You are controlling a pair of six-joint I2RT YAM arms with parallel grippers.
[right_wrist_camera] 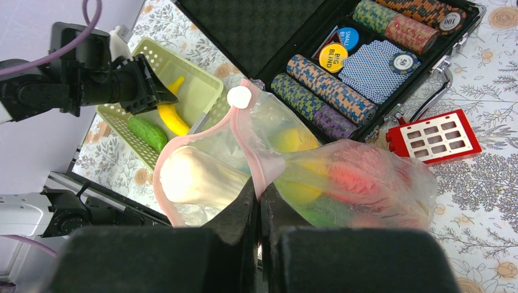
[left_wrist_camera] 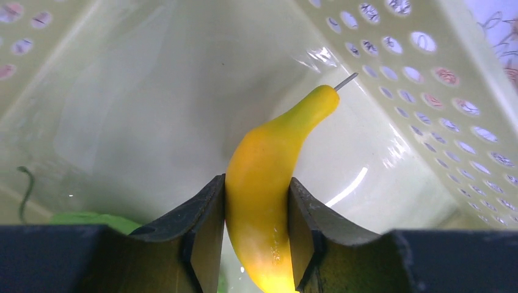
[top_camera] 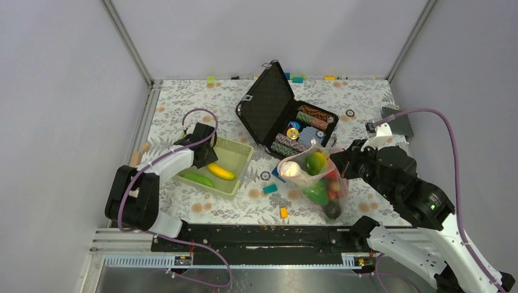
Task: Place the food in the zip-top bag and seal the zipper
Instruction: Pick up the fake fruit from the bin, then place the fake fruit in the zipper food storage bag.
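My left gripper (top_camera: 208, 160) reaches into the light green basket (top_camera: 243, 160) and is shut on the yellow banana (left_wrist_camera: 269, 177), also seen from above (top_camera: 221, 171). A green cucumber (top_camera: 198, 179) lies beside it in the basket. My right gripper (right_wrist_camera: 259, 195) is shut on the pink zipper (right_wrist_camera: 157, 177) edge of the clear zip-top bag (right_wrist_camera: 366, 183), holding its mouth open and raised. From above, the bag (top_camera: 314, 180) holds green, red and yellow pieces and a dark round fruit (top_camera: 332, 210).
An open black case (top_camera: 269, 101) with striped poker chips (right_wrist_camera: 330, 97) stands just behind the bag. A red block plate (right_wrist_camera: 435, 137) lies beside it. Small blocks (top_camera: 270, 189) lie between basket and bag. A black rail (top_camera: 256, 238) runs along the near edge.
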